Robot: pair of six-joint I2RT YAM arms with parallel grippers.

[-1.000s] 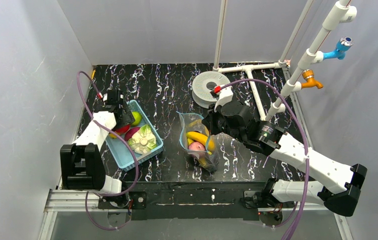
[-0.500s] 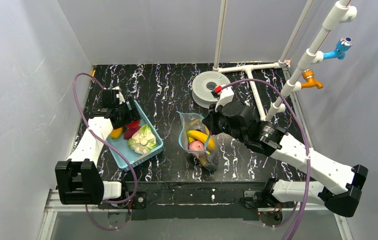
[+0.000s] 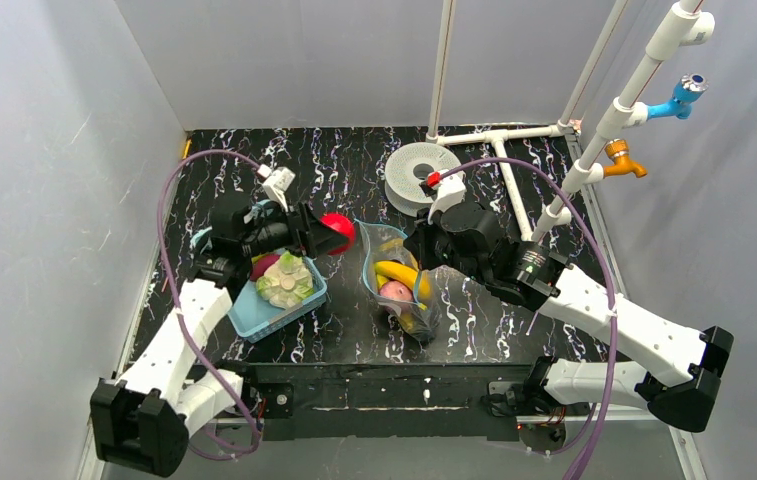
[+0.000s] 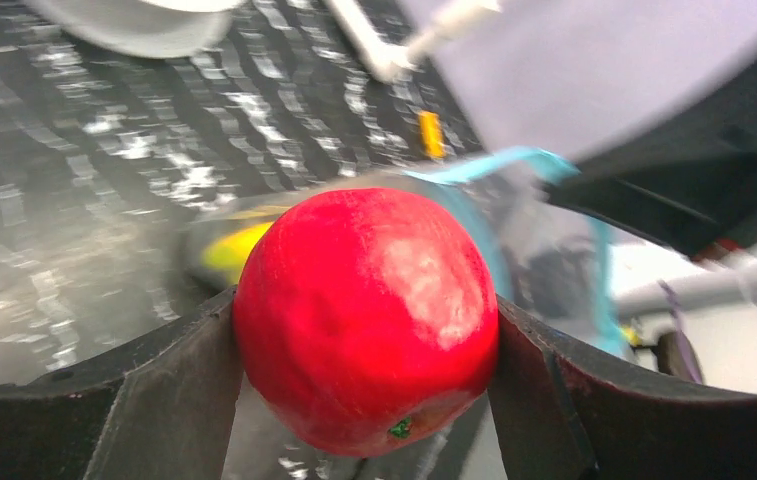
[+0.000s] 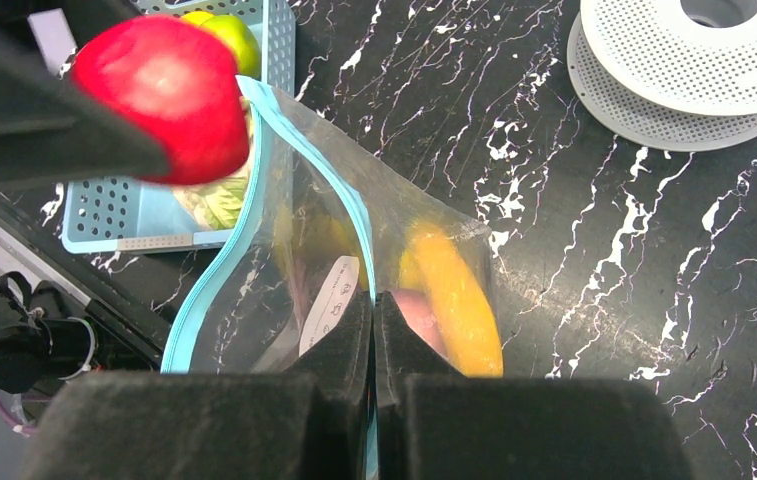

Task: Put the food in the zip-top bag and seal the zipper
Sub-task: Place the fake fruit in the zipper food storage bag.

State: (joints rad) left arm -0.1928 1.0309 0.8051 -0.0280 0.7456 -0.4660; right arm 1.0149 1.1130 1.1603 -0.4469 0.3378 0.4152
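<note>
We look down on a black, white-veined worktop (image 3: 354, 170) with two robot arms.

The left claw (image 3: 329, 233) grips a glossy red round fruit (image 3: 335, 232). In the left wrist view the fruit (image 4: 366, 318) fills the gap between both dark fingers (image 4: 179, 395), touching each, and the claw (image 4: 364, 385) is held above the worktop. Just ahead of this claw is the open mouth of the zip-top bag (image 3: 394, 270).

Behind and below the left claw sits a blue lattice basket (image 3: 254, 325) holding a pale-green cabbage (image 3: 284, 280). The right wrist view shows a green fruit (image 5: 234, 38) at the basket's far end.

The right claw (image 3: 416, 243) is closed, pinching the bag's rim. In its wrist view the fingertips meet (image 5: 372, 300) on the clear plastic. The light-blue zipper (image 5: 194, 310) spreads away from them, so the bag (image 5: 304, 250) stands open.

Inside the bag, just beside the right claw, lie a yellow banana (image 5: 454, 290) and a pinkish piece that we cannot name.

Beyond the right claw, a white perforated disc (image 3: 419, 175) lies flat on the worktop.
</note>
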